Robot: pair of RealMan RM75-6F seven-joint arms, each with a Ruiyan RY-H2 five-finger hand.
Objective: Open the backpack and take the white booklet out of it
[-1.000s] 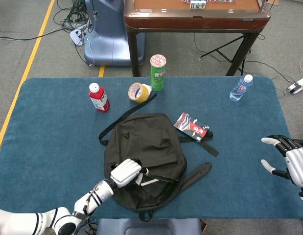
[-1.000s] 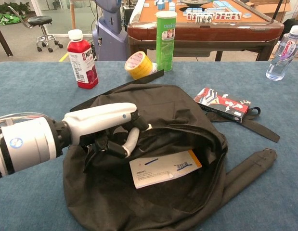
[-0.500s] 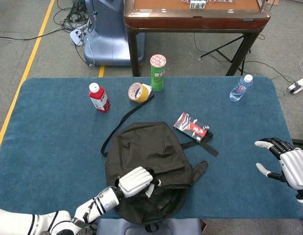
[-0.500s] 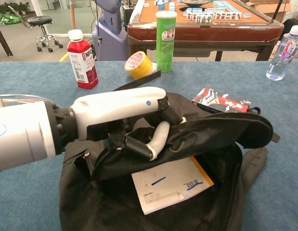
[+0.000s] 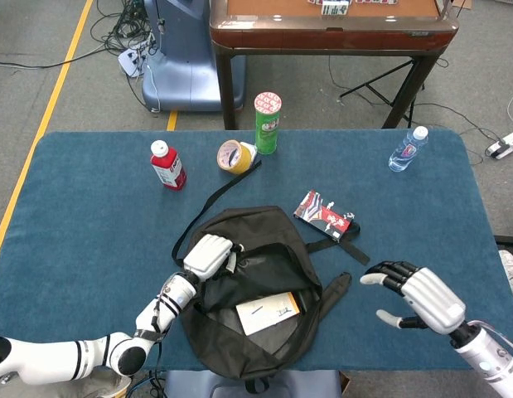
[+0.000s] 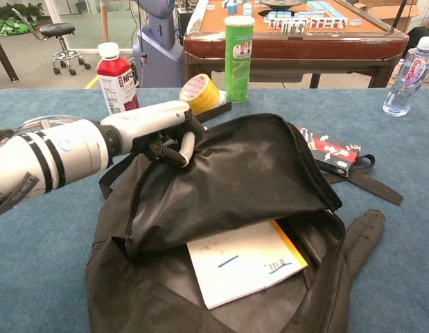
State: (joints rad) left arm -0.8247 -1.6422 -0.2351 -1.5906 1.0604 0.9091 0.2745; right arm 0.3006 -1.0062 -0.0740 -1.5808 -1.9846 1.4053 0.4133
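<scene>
- A blue cloth-covered table [image 5: 82, 224] is filling most of the head view, and a black backpack [image 5: 252, 282] is sitting on it toward the near edge.
- Behind the backpack, past the far edge of the table, a brown mahjong table [image 5: 331, 29] is standing on a grey floor with a yellow line [image 5: 49, 108] and some loose cables.
- Far side of the backpack: a red bottle [image 5: 167, 164], a yellow tape roll [image 5: 232, 156] and a tall green can [image 5: 267, 123] are standing pretty much in a row.
- A red and black box [image 5: 325, 213] is lying just beside the backpack's far right corner, over one of the straps. A clear water bottle [image 5: 407, 148] is standing well apart, near the table's far right corner.
- The left hand [image 5: 208, 254] is gripping the backpack's top flap at its far left side, fingers curled around the fabric and holding it up so the opening is gaping toward the near edge.
- The white booklet [image 5: 267, 313] is lying inside the backpack, in the open mouth under the lifted flap. The chest view is showing a yellow edge and a barcode on it. It's sitting on the near side of the left hand, not touching it.
- The right hand [image 5: 418, 294] is hovering over the cloth to the right of the backpack, holding nothing, fingers spread and reaching toward the bag's loose strap end without touching it.
</scene>
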